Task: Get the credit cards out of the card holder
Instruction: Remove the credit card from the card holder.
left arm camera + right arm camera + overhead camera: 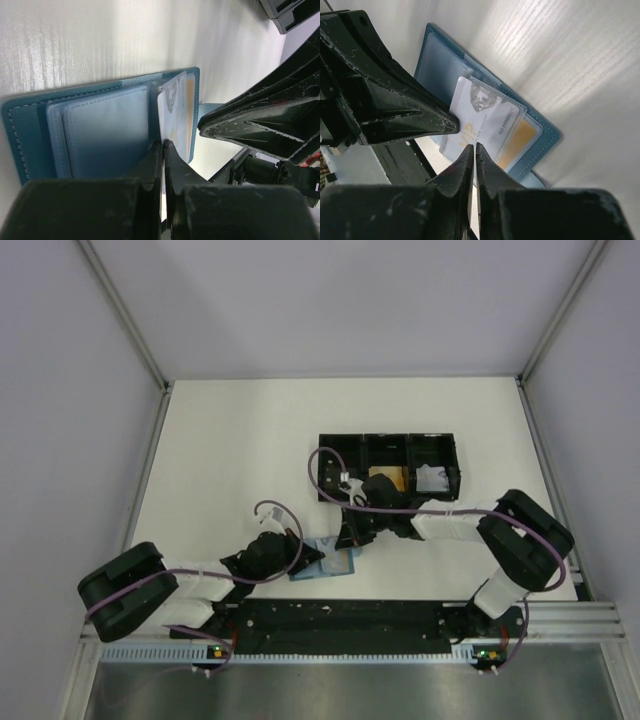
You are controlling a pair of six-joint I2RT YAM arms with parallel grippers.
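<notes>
We see the white counter (230,460) first, with the black tray (385,438) at its far middle. An orange card (383,478) lies in the tray's middle compartment and a white wad (432,478) in its right one. The holder (325,568) lies open and flat at the near middle, between the two arms, its long axis running left to right. A white card (485,117) sticks partly out of one leaf, with a second orange card (522,142) seated in the slot under it. The left fingers (163,146) are clenched at the holder's middle, against the white card's edge. The right fingers (473,147) are clenched above the holder's right edge, clear of the card. We cannot tell whether either pair nips anything. We judge the right arm nearer, and the card's long axis runs front to back, but the way out of its slot is leftward, toward the left fingers.
</notes>
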